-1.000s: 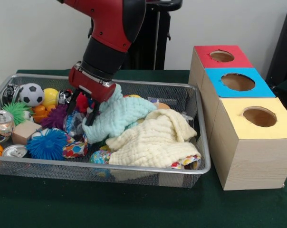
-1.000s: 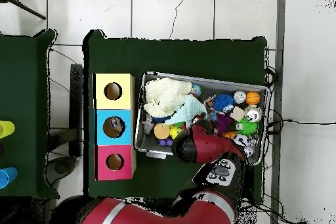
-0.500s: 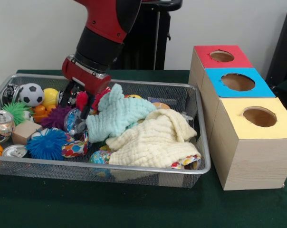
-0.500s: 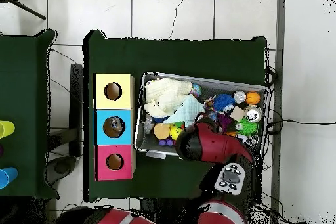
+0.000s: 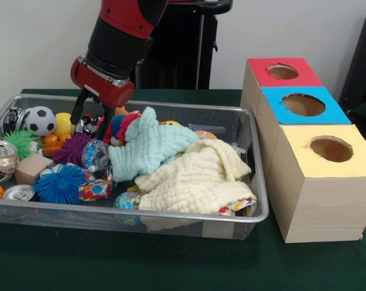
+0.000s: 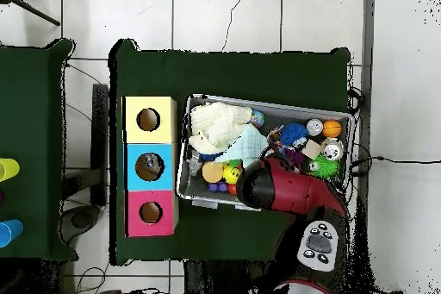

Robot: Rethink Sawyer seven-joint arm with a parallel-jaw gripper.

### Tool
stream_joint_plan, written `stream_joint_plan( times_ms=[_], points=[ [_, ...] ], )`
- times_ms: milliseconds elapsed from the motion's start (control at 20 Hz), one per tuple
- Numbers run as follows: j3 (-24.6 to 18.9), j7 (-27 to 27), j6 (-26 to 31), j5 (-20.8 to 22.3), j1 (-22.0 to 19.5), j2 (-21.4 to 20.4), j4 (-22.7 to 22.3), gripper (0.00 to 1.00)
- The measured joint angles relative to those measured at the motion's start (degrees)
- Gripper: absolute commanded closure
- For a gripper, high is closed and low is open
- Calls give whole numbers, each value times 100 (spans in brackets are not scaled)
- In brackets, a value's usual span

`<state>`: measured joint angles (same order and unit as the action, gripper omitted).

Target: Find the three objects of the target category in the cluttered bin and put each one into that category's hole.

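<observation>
A wire mesh bin [image 5: 171, 221] sits crammed with balls, cans and 2 cloths: a mint one [image 5: 149, 148] draped over a cream one [image 5: 198, 179]. Beside it stand red [image 5: 283, 71], blue [image 5: 303, 104] and yellow [image 5: 331, 148] holes.

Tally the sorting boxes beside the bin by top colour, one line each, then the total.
Red-topped box: 1
Blue-topped box: 1
Yellow-topped box: 1
Total: 3

cloth [image 5: 149, 148]: mint green | cloth [image 5: 198, 179]: pale yellow | spiky ball [image 5: 60, 183]: blue | soccer ball [image 5: 40, 120]: black-and-white
</observation>
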<state>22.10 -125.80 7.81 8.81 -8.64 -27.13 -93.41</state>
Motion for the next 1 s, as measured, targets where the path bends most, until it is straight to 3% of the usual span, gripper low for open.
stream_joint_plan(
  times_ms=[500, 1000],
  points=[
    [-106, 0, -5, -2, -21, 171, 1, 0],
    [0, 0, -54, -133, 206, 724, 83, 0]
  ],
)
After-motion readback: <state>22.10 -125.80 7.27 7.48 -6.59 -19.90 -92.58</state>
